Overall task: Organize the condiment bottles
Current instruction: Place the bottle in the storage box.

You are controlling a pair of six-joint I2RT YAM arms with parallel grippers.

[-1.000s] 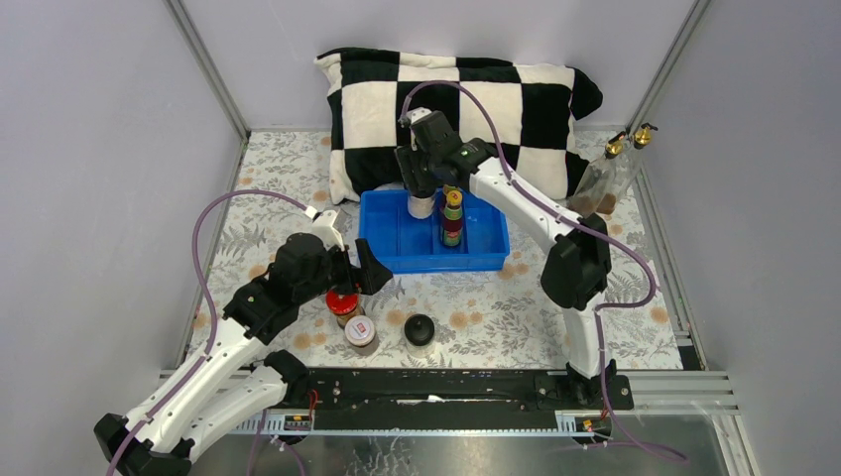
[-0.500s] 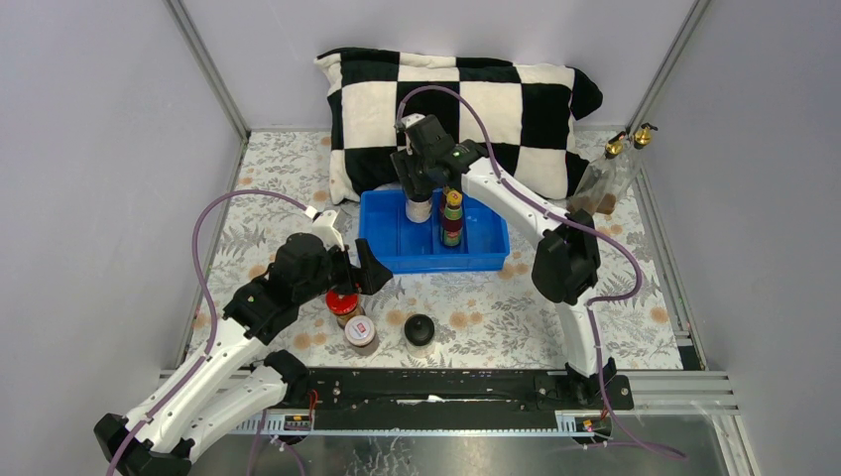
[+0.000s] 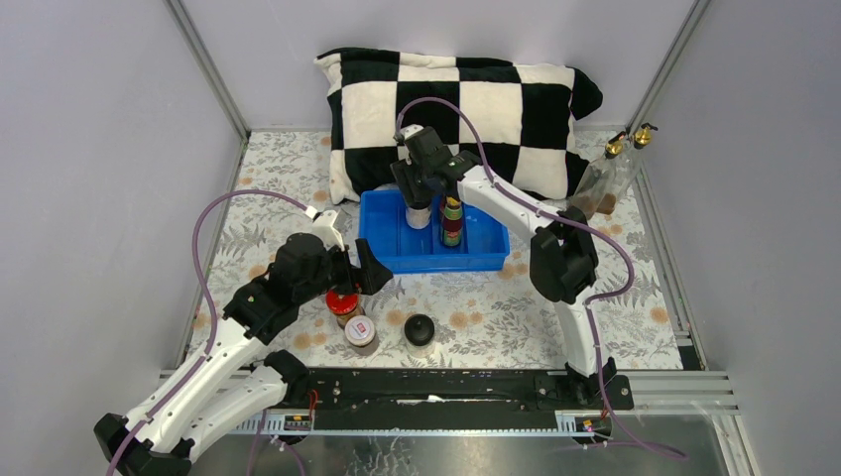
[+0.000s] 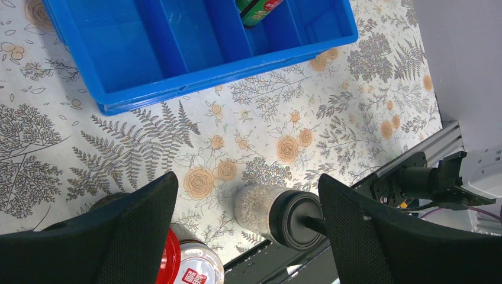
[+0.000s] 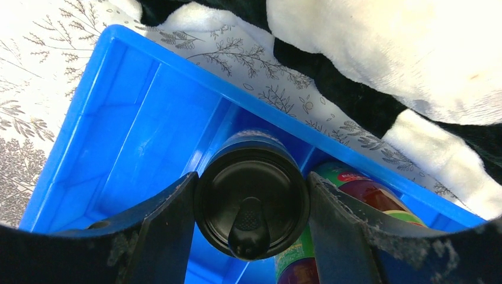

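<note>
Your right jaws were partly closed, with a finger pressed against each side of the cap of a black-capped jar. They held it upright in a compartment of the blue tray, just beside the divider. On the other side of that divider stood the yellow-capped sauce bottles. You could not tell whether the jar's base touched the tray floor, since the cap hid the body in the wrist view. Your left jaws stood wide open and held nothing, hanging above the near bench. Under them were the red-lidded jar, with the white-lidded jar touching it. The second black-capped jar stood near, apart from both. The left wrist view cut both lidded jars off at its lower edge. The right arm covered part of the sauce bottles, so the two were hard to separate. The tray's left compartment showed bare blue floor. The checkered pillow pressed close behind the tray's far wall. The two gold-spouted glass bottles leaned at the far right edge.
</note>
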